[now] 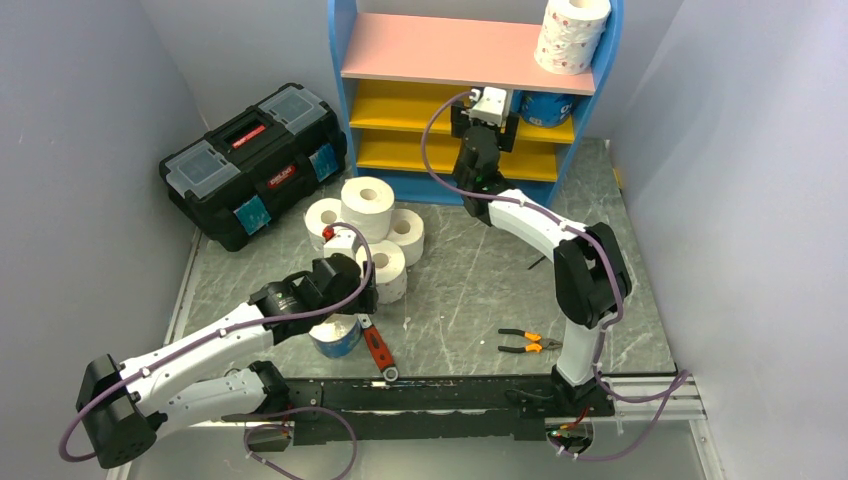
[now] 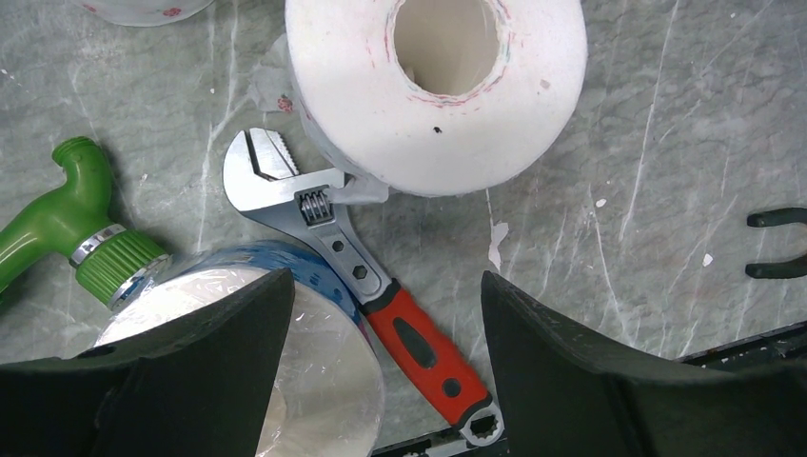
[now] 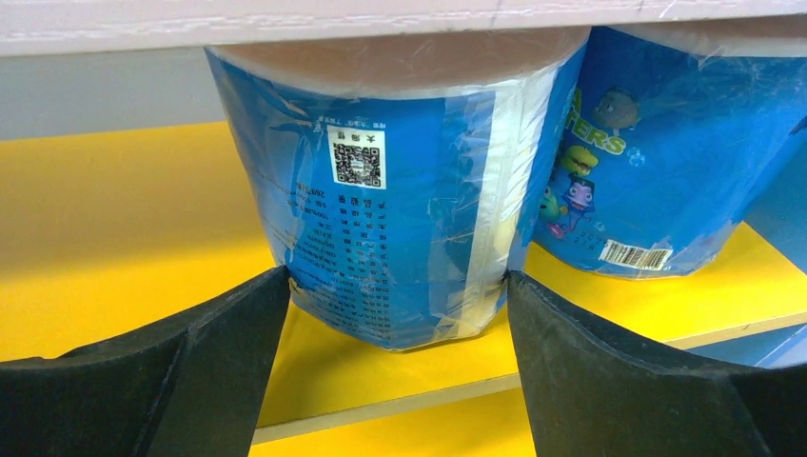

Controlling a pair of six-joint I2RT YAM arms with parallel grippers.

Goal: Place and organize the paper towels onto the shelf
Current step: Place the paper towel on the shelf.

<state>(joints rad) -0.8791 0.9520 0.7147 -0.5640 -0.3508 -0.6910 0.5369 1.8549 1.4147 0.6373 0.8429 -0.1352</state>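
The blue-framed shelf [image 1: 470, 50] stands at the back. A pink-dotted paper towel roll [image 1: 572, 30] stands on its pink top board. On the upper yellow board [image 3: 114, 219] stand two blue-wrapped rolls. My right gripper [image 3: 398, 281] [image 1: 490, 105] has both fingertips against the sides of the nearer roll [image 3: 390, 190]; the other roll [image 3: 647, 152] [image 1: 548, 108] is beside it on the right. Several white rolls [image 1: 367, 200] cluster on the table. My left gripper [image 2: 385, 286] [image 1: 350, 295] hangs open over a blue-wrapped roll [image 2: 314, 381] [image 1: 335, 335], beside a white roll [image 2: 438, 86].
A red-handled wrench [image 2: 419, 343] [image 1: 380, 350] lies between the left fingers on the table. A green nozzle [image 2: 67, 219] lies to its left. A black toolbox [image 1: 255, 165] sits at the back left. Orange-handled pliers [image 1: 525, 343] lie near the right arm's base.
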